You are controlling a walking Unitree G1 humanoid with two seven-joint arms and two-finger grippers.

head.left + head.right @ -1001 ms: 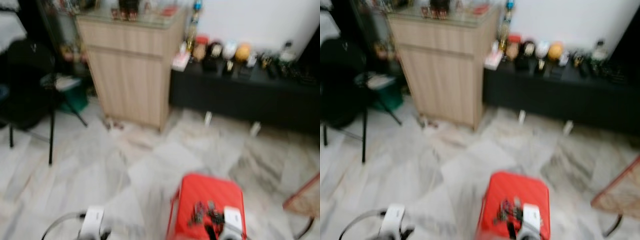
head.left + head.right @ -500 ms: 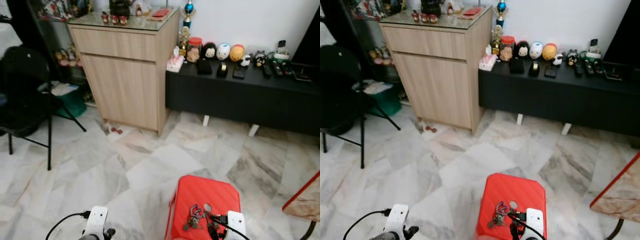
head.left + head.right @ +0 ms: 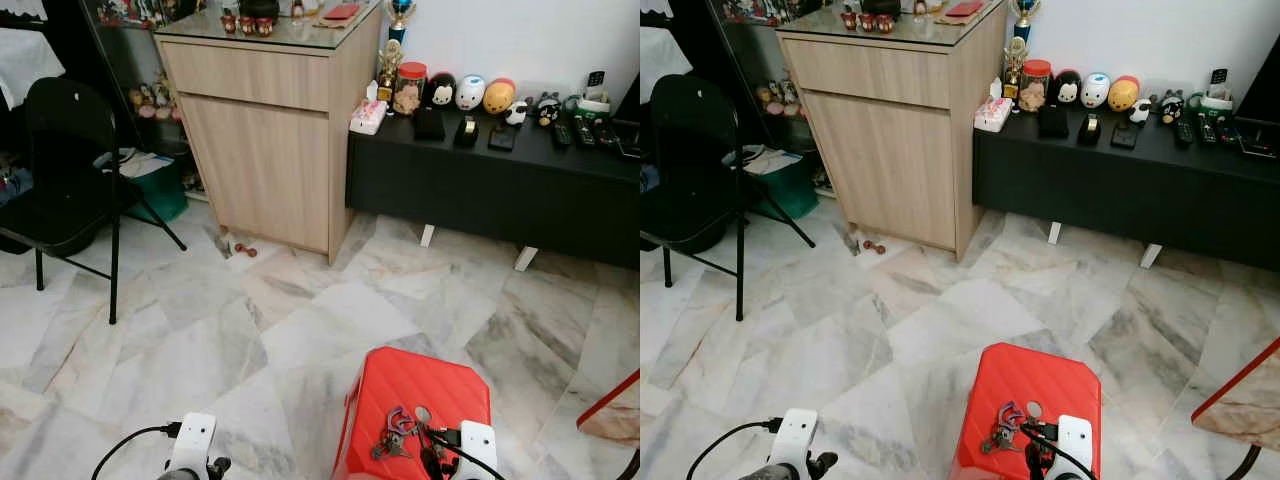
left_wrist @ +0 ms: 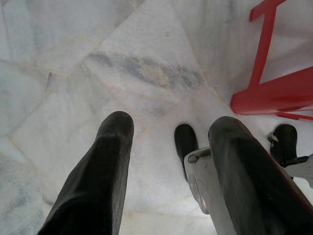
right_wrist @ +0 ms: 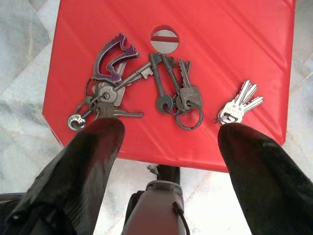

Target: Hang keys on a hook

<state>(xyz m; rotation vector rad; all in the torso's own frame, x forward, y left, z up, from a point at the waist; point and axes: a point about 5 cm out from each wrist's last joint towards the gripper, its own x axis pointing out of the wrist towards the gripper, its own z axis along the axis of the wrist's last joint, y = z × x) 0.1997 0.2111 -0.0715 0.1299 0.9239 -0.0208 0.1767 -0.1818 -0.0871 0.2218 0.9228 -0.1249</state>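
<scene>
Red plastic stool [image 5: 234, 44] holds the keys [image 5: 146, 85], and the right end effector [image 5: 168, 132] hangs wide open above them, so it looks ready to drop and pinch them.

The room was evenly and brightly lit, with soft, diffuse light and no hard-edged shadows. Both head views were sharp, free of motion blur. The marble floor [image 3: 300, 330] carried a mild sheen, and the glass top of the wooden cabinet [image 3: 270, 150] threw back a pale reflection. The black chair [image 3: 65, 170] and the dark shelving behind it sat in the dimmest corner. In the right wrist view the keys [image 5: 146, 90] on the red stool [image 5: 234, 54] were crisp, while the near black fingers [image 5: 88, 161] were soft and out of focus. The left wrist view was bright, its near fingers [image 4: 105, 171] likewise slightly blurred.
</scene>
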